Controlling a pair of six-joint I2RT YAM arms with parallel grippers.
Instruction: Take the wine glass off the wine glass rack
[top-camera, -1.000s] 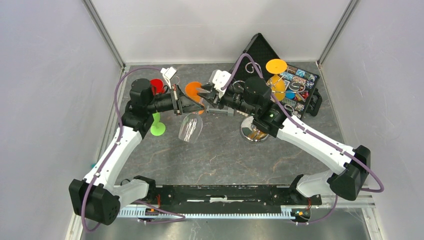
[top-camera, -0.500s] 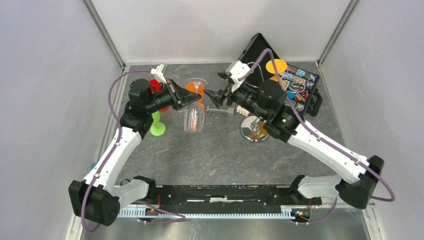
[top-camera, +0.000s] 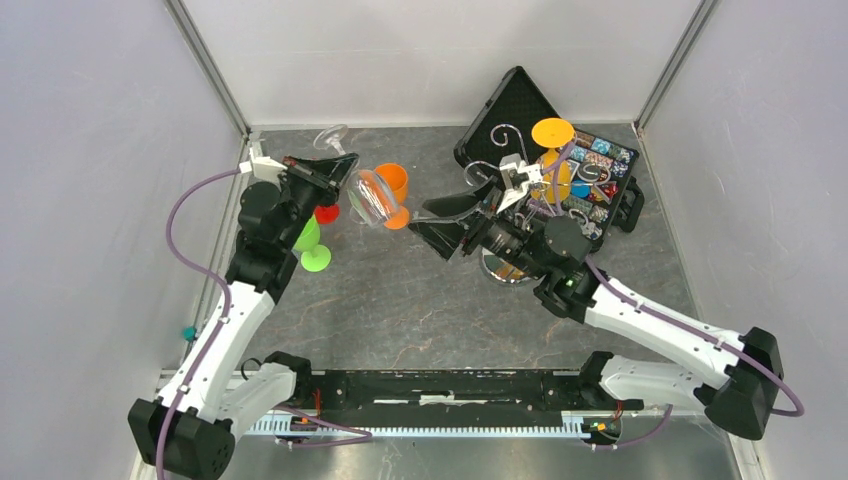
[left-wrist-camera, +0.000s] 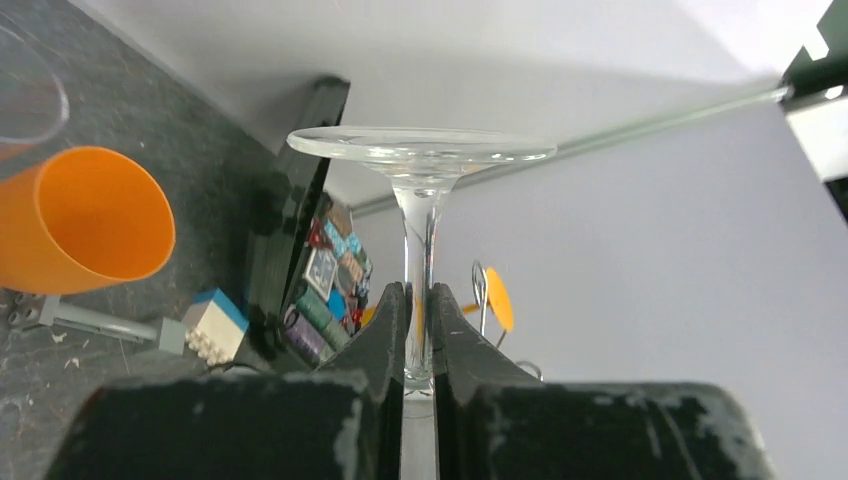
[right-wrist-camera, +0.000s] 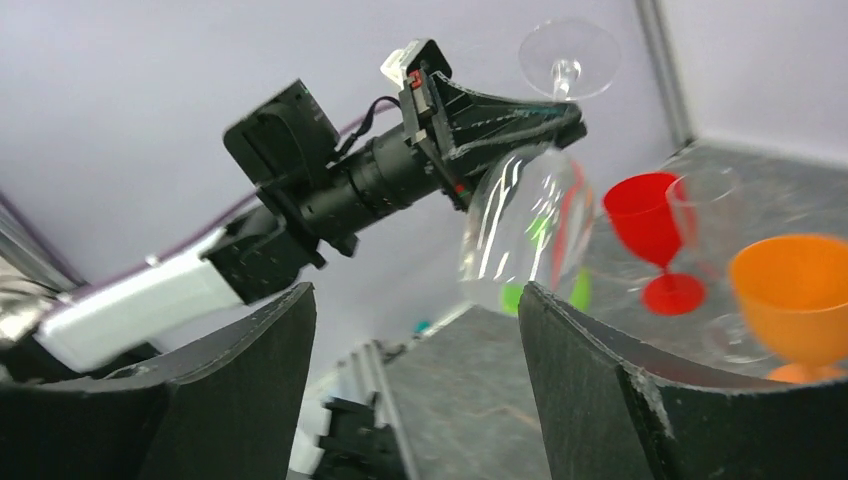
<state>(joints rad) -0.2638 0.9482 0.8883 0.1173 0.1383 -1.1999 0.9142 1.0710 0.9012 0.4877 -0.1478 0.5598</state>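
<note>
Left fingers pinched tight on the stem of the wine glass; right fingers spread wide, holding nothing.
The glass hangs tilted in the air, its foot just past the left fingertips and its bowl between the two sets of fingers, nearer the left. An orange cup sits just beside the bowl. The rack stands on the tabletop behind the right fingers, under that wrist, well apart from the glass and next to a black case.
</note>
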